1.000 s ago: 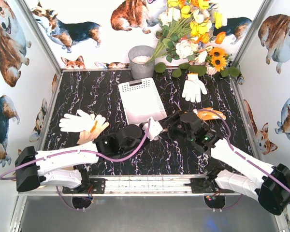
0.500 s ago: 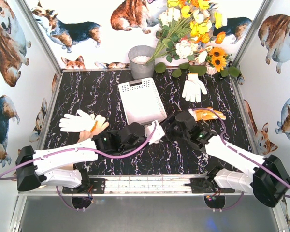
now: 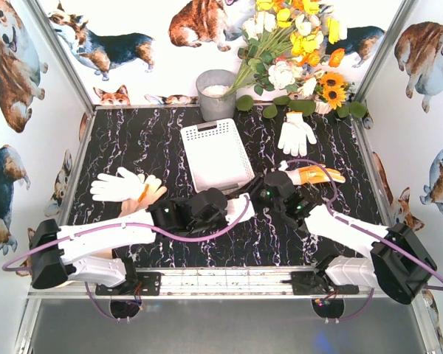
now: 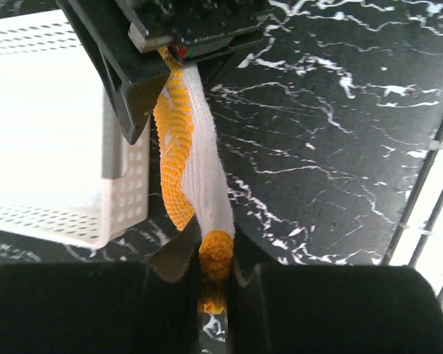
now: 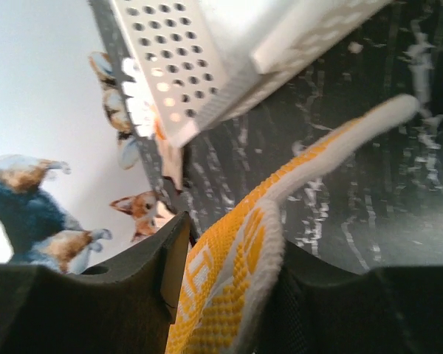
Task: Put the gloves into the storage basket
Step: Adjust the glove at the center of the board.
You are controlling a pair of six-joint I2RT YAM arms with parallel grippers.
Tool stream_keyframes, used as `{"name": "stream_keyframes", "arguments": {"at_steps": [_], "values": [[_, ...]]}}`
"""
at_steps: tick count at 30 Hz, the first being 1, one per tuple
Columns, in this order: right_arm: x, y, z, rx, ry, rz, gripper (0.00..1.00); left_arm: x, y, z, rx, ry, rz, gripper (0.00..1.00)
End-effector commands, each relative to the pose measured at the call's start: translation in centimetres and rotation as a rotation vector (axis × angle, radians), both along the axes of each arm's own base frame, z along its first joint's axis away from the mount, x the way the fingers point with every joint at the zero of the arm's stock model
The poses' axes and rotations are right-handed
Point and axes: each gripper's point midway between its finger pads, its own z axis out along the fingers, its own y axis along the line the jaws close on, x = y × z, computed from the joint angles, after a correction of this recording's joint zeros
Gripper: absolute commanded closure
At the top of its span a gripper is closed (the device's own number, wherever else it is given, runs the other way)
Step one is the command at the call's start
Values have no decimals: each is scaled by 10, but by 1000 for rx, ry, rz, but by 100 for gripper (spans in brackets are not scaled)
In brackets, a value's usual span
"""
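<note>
Centre frame: we see the left tool (image 4: 215, 274) and right tool (image 5: 229, 276) each pinching an end of one knit glove (image 4: 196, 169), white with a yellow-dotted palm, beside the perforated plastic basket (image 3: 207, 131).

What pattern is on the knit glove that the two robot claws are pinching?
The white knit glove has rows of yellow-orange dots, clearest in the left wrist view.

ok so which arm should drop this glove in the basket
Left, probably. The left tool and right tool both grip one glove, stretched between them. The left sits straight in front of the near wall of the basket; the right is off beside its corner.
</note>
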Motion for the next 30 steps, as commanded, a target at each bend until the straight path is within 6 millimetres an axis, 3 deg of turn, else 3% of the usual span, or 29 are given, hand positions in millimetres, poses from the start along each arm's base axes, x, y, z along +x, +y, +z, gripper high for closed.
{"name": "stream_keyframes", "arguments": {"at_steps": [1,5,13,17,19,24,29,30], "values": [[-2,-9,-26,-74,-42,21,62,-21,-22,-18,-46,125,-68,100],[-18,-23,-53,-158,-17,58,62,-33,-36,-28,-114,212,-76,100],[-48,-48,-66,-271,25,111,56,-70,-46,-51,-153,430,-133,100],[-60,-52,-79,-282,69,139,54,-84,-52,-60,-176,517,-152,97],[-65,-53,-84,-275,85,146,53,-87,-54,-62,-190,538,-154,90],[-67,-56,-88,-279,88,138,51,-86,-54,-59,-223,541,-122,56],[-67,-60,-91,-300,86,130,53,-83,-55,-35,-337,549,-81,29],[-67,-61,-92,-308,89,131,53,-82,-51,-38,-350,562,-61,27]]}}
